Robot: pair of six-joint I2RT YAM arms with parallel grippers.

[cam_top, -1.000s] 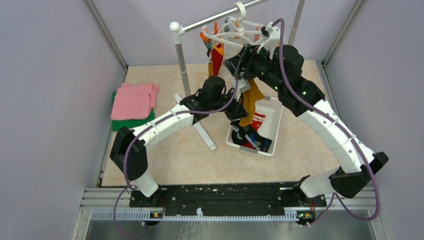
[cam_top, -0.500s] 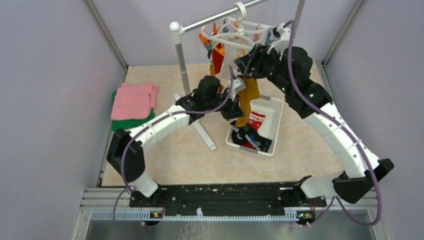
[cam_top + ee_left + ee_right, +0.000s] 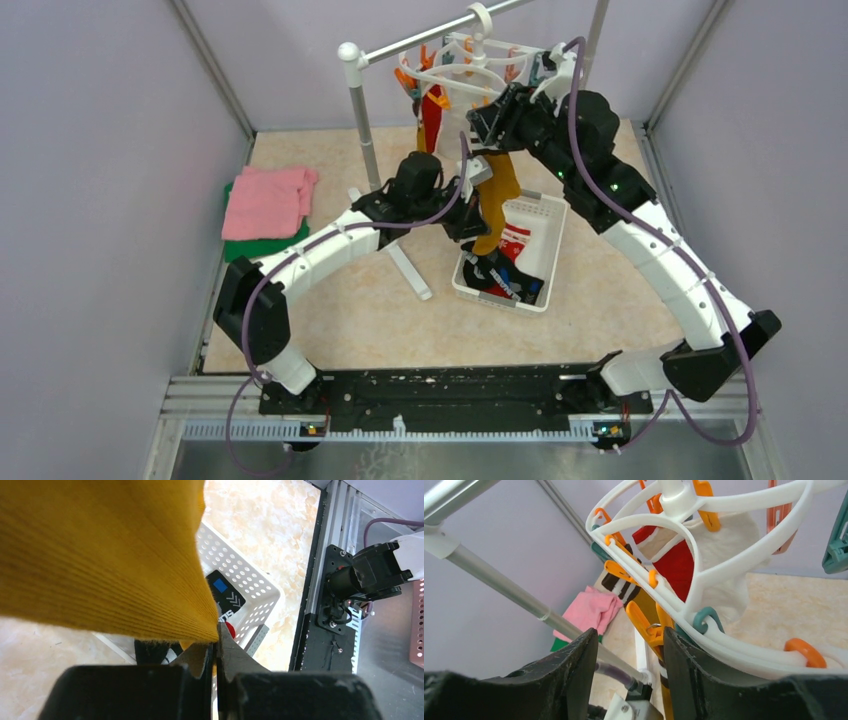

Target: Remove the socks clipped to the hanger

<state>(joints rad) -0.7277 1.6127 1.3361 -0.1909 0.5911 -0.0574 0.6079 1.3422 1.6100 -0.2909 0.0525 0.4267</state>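
Note:
The white oval hanger hangs from the rack bar at the back. A mustard-yellow sock hangs from an orange clip on it. My left gripper is shut on the sock's lower part; in the left wrist view the sock fills the frame above the closed jaws. My right gripper is open; in its wrist view its right finger is beside the orange clip. A red sock with a white cuff and a white sock are still clipped to the hanger ring.
A white perforated basket under the hanger holds black and red socks. The grey-and-white pole rack stands left of the hanger. Folded pink and green cloths lie at the left wall.
My right gripper has moved back toward the hanger's near rim. My left gripper has stayed shut on the mustard sock, shifting only slightly.

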